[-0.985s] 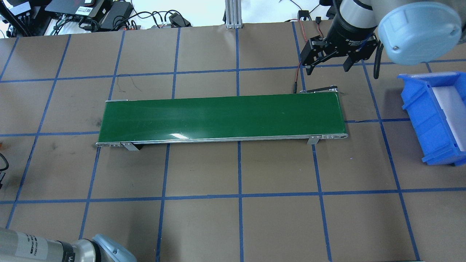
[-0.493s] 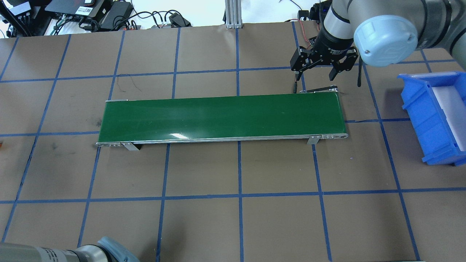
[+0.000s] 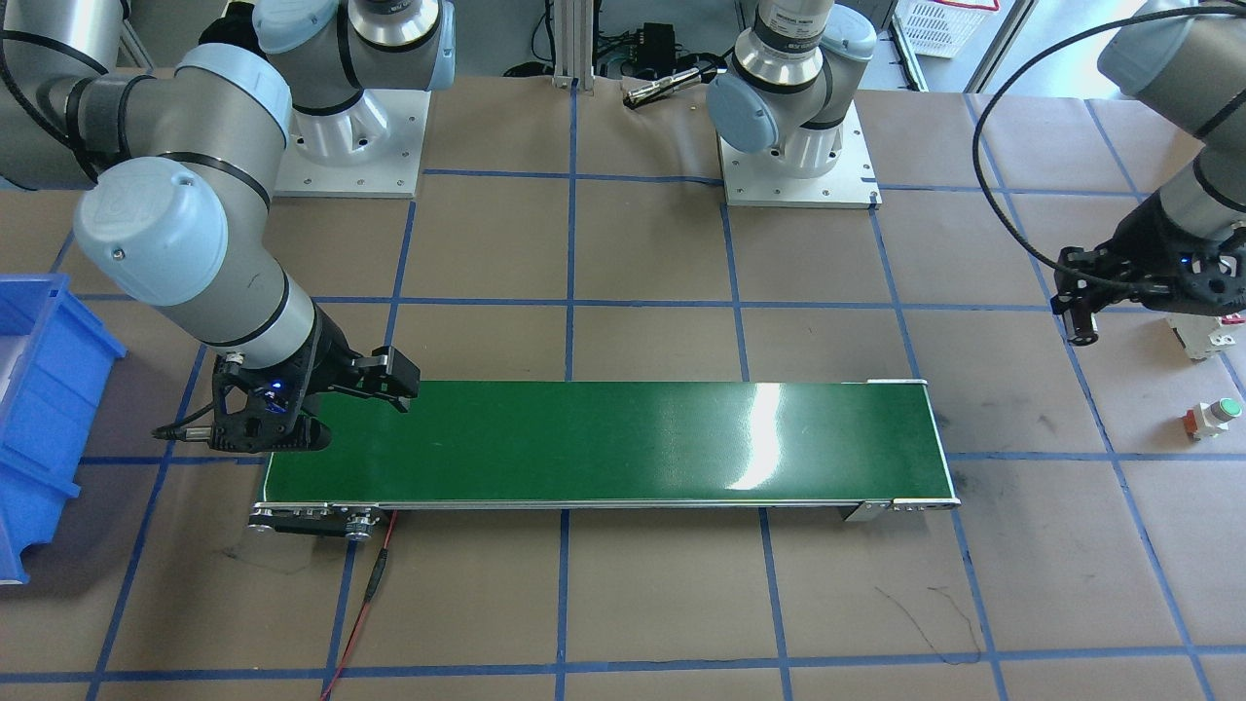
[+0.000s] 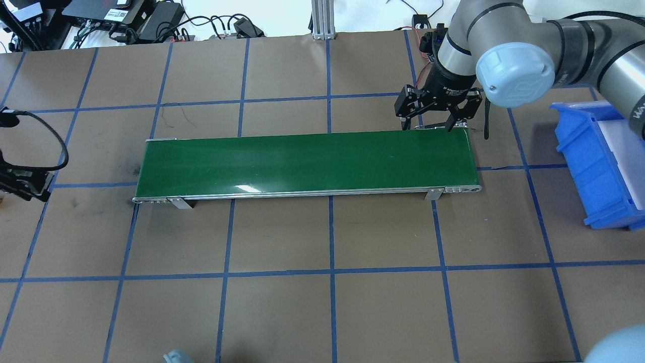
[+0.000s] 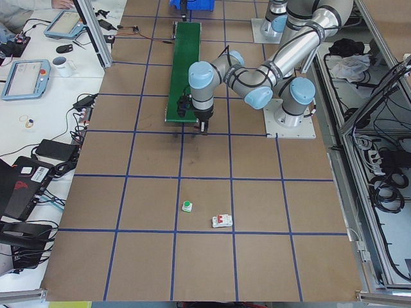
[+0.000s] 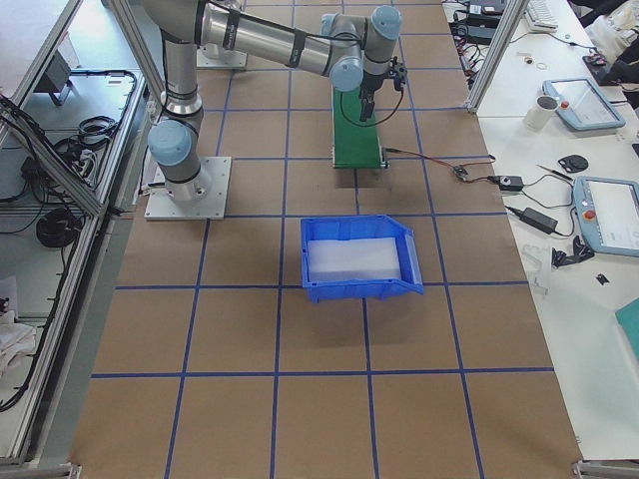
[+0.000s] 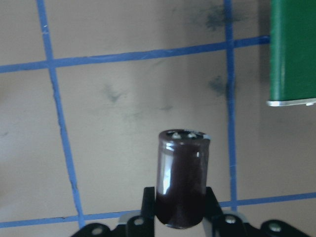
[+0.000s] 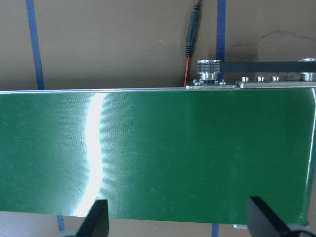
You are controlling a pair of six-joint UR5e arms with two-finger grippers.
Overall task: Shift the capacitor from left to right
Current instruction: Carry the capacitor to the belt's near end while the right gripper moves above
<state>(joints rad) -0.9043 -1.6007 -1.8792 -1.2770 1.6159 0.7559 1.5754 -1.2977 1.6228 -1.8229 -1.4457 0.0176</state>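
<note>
Left claw [image 7: 180, 210] pinches the capacitor [image 7: 181, 177] low on its sleeve; probably light, rigid, bit slick. Right claw [image 8: 180, 219] gapes wide.

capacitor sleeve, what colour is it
The capacitor has a glossy dark brown sleeve, silvery at its end; it shows best in the left wrist view.

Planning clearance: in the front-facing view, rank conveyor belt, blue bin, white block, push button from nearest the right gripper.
1. conveyor belt, under right gripper.
2. blue bin, view's left.
3. white block, push button: view's right, too close to call.
</note>
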